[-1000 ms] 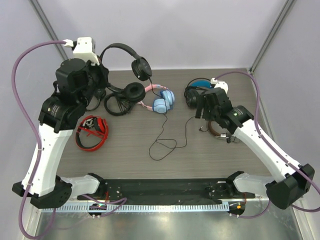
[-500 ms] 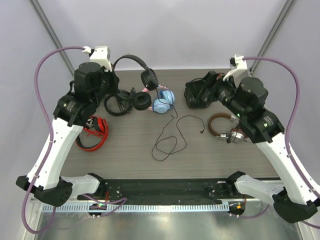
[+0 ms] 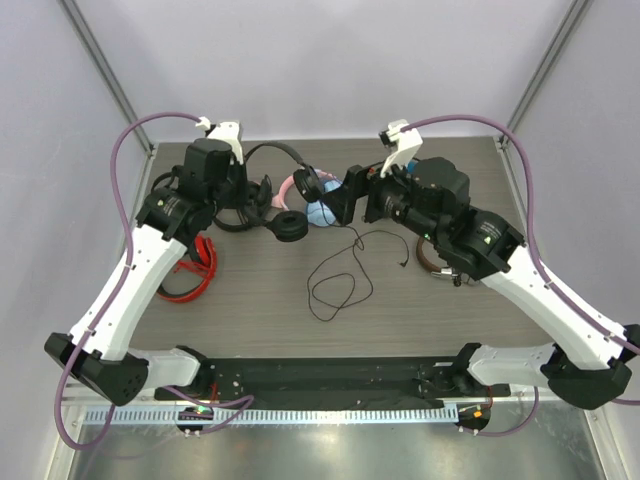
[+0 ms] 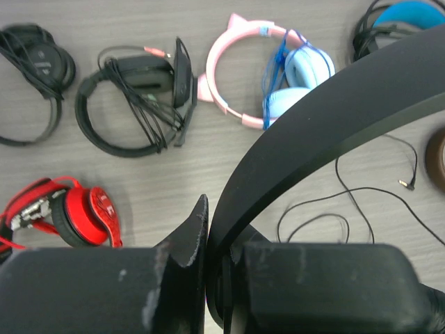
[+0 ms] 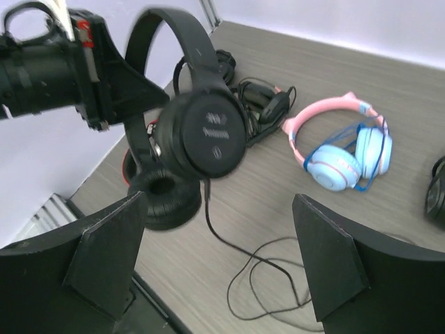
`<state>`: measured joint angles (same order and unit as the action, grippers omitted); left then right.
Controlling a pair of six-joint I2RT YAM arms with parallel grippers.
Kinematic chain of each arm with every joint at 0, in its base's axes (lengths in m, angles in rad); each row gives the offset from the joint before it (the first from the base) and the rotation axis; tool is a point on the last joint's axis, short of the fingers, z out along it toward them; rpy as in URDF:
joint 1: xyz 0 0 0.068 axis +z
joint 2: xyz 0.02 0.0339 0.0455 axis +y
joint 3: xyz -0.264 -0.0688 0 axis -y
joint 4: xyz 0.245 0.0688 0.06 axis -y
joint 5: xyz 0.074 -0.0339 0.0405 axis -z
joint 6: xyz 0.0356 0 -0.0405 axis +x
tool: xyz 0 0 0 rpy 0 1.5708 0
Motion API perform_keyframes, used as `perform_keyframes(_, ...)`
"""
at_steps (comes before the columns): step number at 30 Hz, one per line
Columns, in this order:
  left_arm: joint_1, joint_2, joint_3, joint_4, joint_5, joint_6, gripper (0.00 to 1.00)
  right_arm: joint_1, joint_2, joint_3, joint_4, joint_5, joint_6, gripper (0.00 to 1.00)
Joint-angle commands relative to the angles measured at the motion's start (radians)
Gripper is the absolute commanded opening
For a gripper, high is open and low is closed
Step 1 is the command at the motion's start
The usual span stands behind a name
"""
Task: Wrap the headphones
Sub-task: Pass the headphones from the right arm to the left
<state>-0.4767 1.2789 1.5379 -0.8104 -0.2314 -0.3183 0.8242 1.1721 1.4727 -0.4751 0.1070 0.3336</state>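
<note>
Left pincer (image 4: 213, 235) tight on the headphones (image 5: 189, 43), earcup (image 5: 204, 133) lettering seemingly Panasonic.

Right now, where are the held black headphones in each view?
Top external: headphones hang left of centre.
Left wrist: their headband arcs across the right half.
Right wrist: earcups upper left of centre.
Landmark: the pink-and-blue pair, seen in all three.

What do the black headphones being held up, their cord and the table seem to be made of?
Headphones: probably hard plastic, matte black with a faint sheen and printed lettering on the round cup; the ear pad looks like soft, dull cushioning. Cord: thin and limp, likely rubbery-coated wire, lying in loose loops. Table: grey-brown wood-grain streaks, possibly laminate rather than solid wood.
</note>
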Motion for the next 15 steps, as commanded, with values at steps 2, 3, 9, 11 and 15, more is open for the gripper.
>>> perform_keyframes(2,0.003,-0.047,-0.013,0.04,0.038,-0.045,0.0,0.078,0.076,0.162,-0.055,0.17,-0.119,0.91)
perform_keyframes(3,0.003,-0.056,-0.022,0.051,0.038,-0.045,0.0,0.11,0.116,0.184,-0.069,0.204,-0.148,0.91)
perform_keyframes(9,0.003,-0.076,-0.032,0.057,0.037,-0.044,0.0,0.144,0.245,0.352,-0.103,0.264,-0.215,0.87)
perform_keyframes(11,0.003,-0.081,-0.035,0.059,0.04,-0.042,0.0,0.142,0.306,0.422,-0.115,0.269,-0.241,0.82)
perform_keyframes(15,0.003,-0.092,-0.03,0.054,0.043,-0.035,0.0,0.144,0.397,0.526,-0.152,0.266,-0.283,0.75)
